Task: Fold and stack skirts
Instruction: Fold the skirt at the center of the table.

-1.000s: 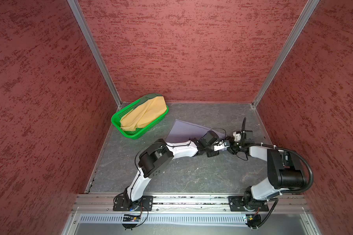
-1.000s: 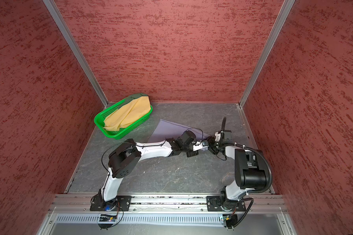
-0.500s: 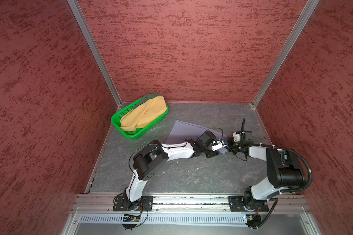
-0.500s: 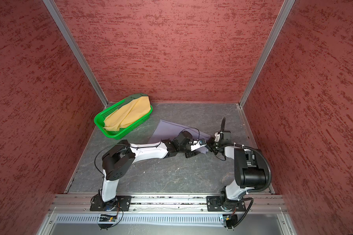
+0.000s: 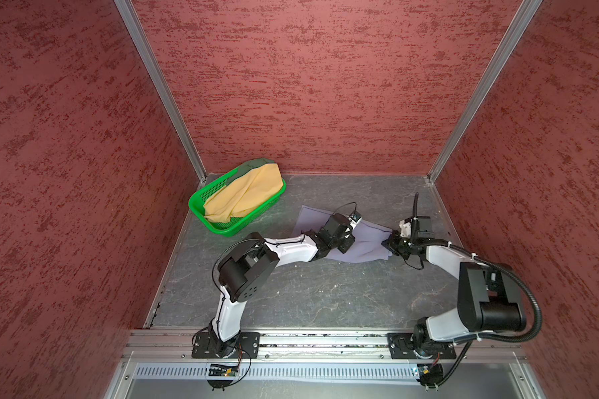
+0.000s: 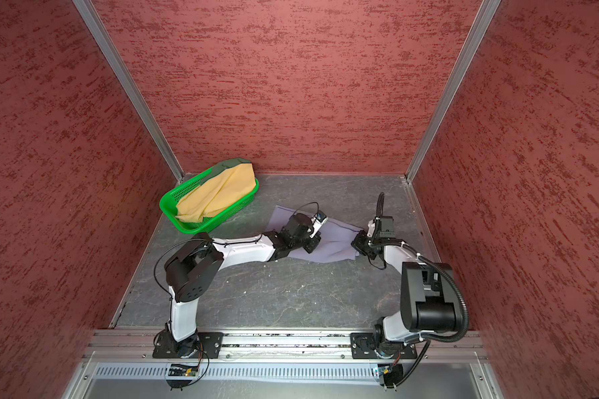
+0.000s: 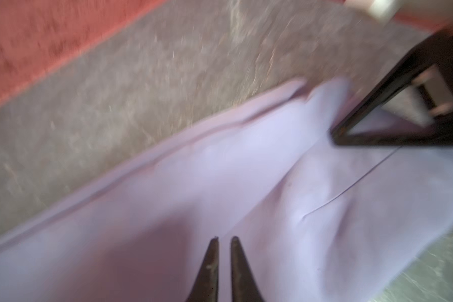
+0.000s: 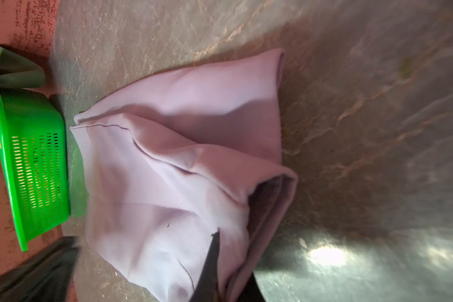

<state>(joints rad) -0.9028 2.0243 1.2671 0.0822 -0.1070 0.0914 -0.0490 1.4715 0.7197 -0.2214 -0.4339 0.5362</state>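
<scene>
A lavender skirt (image 5: 367, 247) (image 6: 332, 247) lies rumpled on the grey table, right of centre. My left gripper (image 5: 347, 243) (image 6: 312, 243) hovers over its middle. In the left wrist view this gripper (image 7: 224, 238) is shut, with only a sliver of lavender skirt (image 7: 272, 183) between the tips and a crease running away from them. My right gripper (image 5: 388, 243) (image 6: 357, 241) is shut on the skirt's right edge. There the lavender skirt (image 8: 168, 170) bunches between the fingers (image 8: 212, 261). A mustard skirt (image 5: 246, 197) and a dark green skirt (image 5: 256, 164) lie in the basket.
The bright green perforated basket (image 5: 198, 210) (image 6: 168, 210) (image 8: 34, 167) stands at the back left corner, close to the skirt's left end. Red walls close the table on three sides. The metal rail (image 5: 325, 340) with both arm bases runs along the front.
The left elbow has swung left and the left gripper has slid a little left over the lavender skirt. More of the skirt now shows between the two grippers.
</scene>
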